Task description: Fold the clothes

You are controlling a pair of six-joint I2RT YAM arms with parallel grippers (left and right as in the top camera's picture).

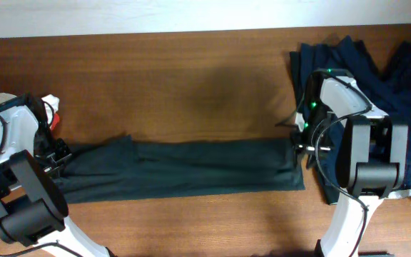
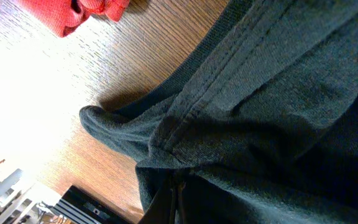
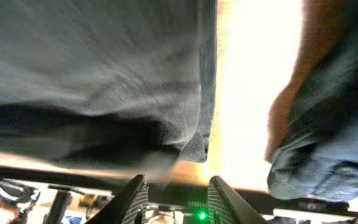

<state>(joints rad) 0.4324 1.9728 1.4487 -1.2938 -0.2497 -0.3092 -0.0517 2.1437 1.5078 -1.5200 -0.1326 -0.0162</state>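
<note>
L arm [image 1: 21, 196] comes in from the table's 7 o'clock corner, wrist bent down toward the 9 o'clock edge. Left gripper [image 1: 57, 154] sits on the end of the T-shirt [image 1: 184, 168] there. In the wrist view its fingers [image 2: 174, 199] look pressed tight together, w/ the shirt's hemmed edge [image 2: 185, 118] bunched up and drawn into the tips, so it's pinching cloth.

R arm [image 1: 362, 160] rises from 5 o'clock and its wrist reaches over to the shirt's 3 o'clock end. Right gripper [image 1: 300, 140] is low at that end. From its own cam the right gripper [image 3: 178, 180] is partly open w/ nothing between the fingers. The shirt's hem corner [image 3: 194, 146] hangs just above the gap; can't tell if it touches.

The T-shirt lies as a long narrow band across the table [image 1: 191, 86], 9 to 3 o'clock, plain dark side up, slightly below centre.

Navy garment [image 1: 348, 61] is crumpled at 2 o'clock, behind the R arm. Red cloth [image 2: 67, 15] is at 10 o'clock, near the L wrist, apart from the shirt.
</note>
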